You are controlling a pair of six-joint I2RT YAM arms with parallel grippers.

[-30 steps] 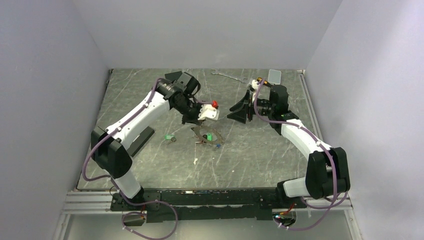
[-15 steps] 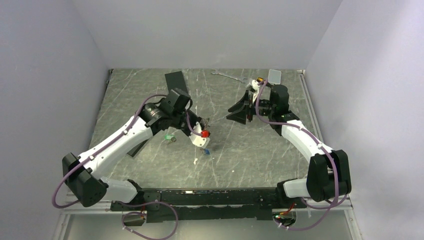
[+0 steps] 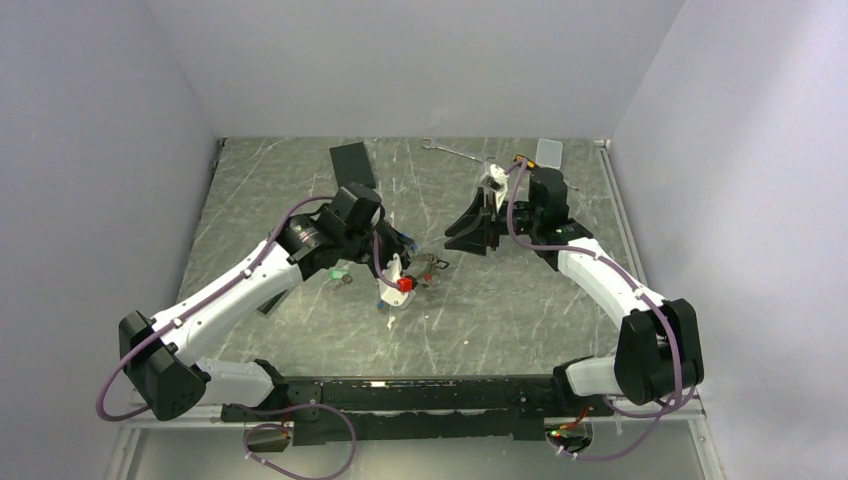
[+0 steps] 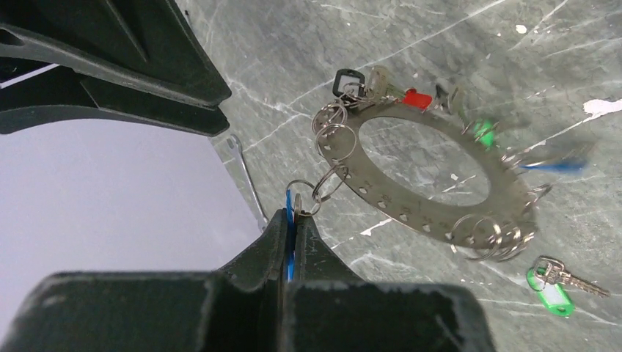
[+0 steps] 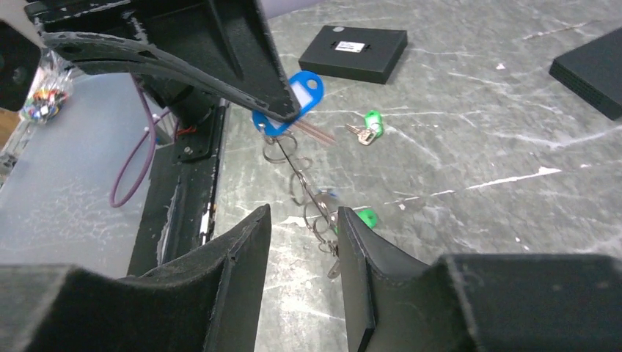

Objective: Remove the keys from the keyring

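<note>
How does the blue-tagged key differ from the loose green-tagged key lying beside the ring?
The blue-tagged key is pinched in the left gripper, raised off the table; the green-tagged key lies flat on it. The blue one links through small rings to the keyring; the green one is detached. Both carry plastic tags.

Top camera looks down; close wrist cameras face each other across table (image 3: 500, 310)

No legible text; white label (image 5: 349, 46) on black box (image 5: 370, 64) too small.
</note>
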